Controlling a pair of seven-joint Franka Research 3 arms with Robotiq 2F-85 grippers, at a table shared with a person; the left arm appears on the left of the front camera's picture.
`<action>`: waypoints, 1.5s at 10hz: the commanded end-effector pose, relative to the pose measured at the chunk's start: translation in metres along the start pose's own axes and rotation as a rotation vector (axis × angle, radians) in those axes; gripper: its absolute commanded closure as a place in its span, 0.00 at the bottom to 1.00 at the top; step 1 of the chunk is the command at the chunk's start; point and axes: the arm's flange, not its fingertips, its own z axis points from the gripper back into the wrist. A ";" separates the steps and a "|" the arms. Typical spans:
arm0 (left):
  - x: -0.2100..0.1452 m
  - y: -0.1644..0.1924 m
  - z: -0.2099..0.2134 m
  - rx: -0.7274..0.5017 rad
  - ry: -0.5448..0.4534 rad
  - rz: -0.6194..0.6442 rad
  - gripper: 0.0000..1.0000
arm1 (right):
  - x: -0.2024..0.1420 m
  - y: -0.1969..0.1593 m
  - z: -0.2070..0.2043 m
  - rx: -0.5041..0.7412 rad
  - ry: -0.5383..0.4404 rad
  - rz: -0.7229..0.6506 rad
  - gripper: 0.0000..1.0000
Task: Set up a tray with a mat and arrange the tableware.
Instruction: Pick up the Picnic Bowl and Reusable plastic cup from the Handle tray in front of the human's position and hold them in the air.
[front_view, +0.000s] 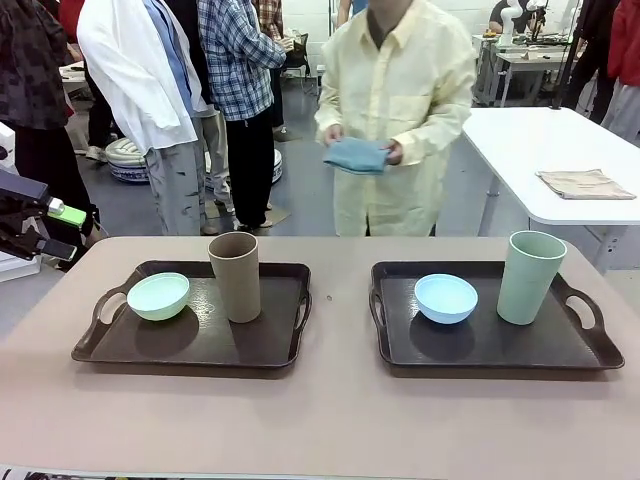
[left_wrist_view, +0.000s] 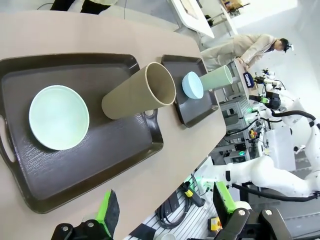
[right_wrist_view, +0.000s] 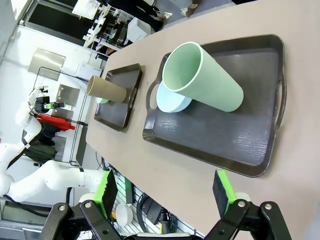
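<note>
Two end effectors hang open, empty. Beyond the left end effector (left_wrist_view: 164, 207) a tray (left_wrist_view: 100, 165) carries the mint green bowl (left_wrist_view: 58, 117) and brown cup (left_wrist_view: 135, 95). Beyond the right end effector (right_wrist_view: 165, 192) a second tray (right_wrist_view: 220, 140) holds the light blue bowl (right_wrist_view: 170, 104) and pale green cup (right_wrist_view: 210, 80). Both cups stand upright, mouths up. Farthest off, a person (front_view: 400, 90) holds a folded blue mat (front_view: 355, 155), probably to line a tray.

Two dark trays (front_view: 200, 352) (front_view: 485, 352) on beige table (front_view: 320, 425)

The person (front_view: 398, 90) at twelve o'clock wore a pale yellow collared shirt; the left gripper (front_view: 58, 232), at nine, was black with what seemed green pads (front_view: 68, 212).
</note>
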 end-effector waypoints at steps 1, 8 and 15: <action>0.002 0.002 0.005 0.011 0.011 -0.023 0.00 | 0.004 -0.004 -0.003 0.016 -0.002 0.011 0.00; 0.000 0.000 0.000 0.000 0.000 0.000 0.00 | 0.000 0.000 0.000 0.000 0.000 0.000 0.00; 0.000 0.000 0.000 0.000 0.000 0.000 0.00 | 0.000 0.000 0.000 0.000 0.000 0.000 0.00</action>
